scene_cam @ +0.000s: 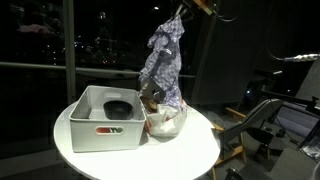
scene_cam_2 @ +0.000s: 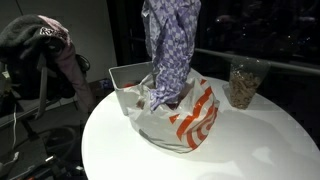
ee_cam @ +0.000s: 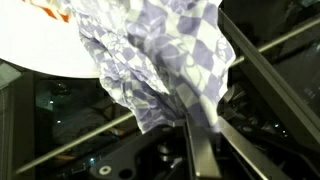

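1. The arm comes in from the top of an exterior view. Its claw is raised high above the table and points down.
2. The claw is clamped on the upper end of a purple-and-white checked cloth. The wrist view shows the fabric bunched between the dark fingers.
3. The cloth hangs straight down from the claw in one long, crumpled drape. Its top runs out of the other exterior view, so the claw itself is not seen there.
4. Directly below the claw, a thin plastic bag with orange print sits slumped on the table with its mouth open upward. The cloth's lower end reaches down into that mouth. How deep it goes cannot be told.
5. Below the claw and just beside the bag stands a white rectangular bin, touching or nearly touching the bag. A black bowl lies inside it.
6. On the far side of the bag from the bin, well apart from the claw, a clear jar holds something brown.
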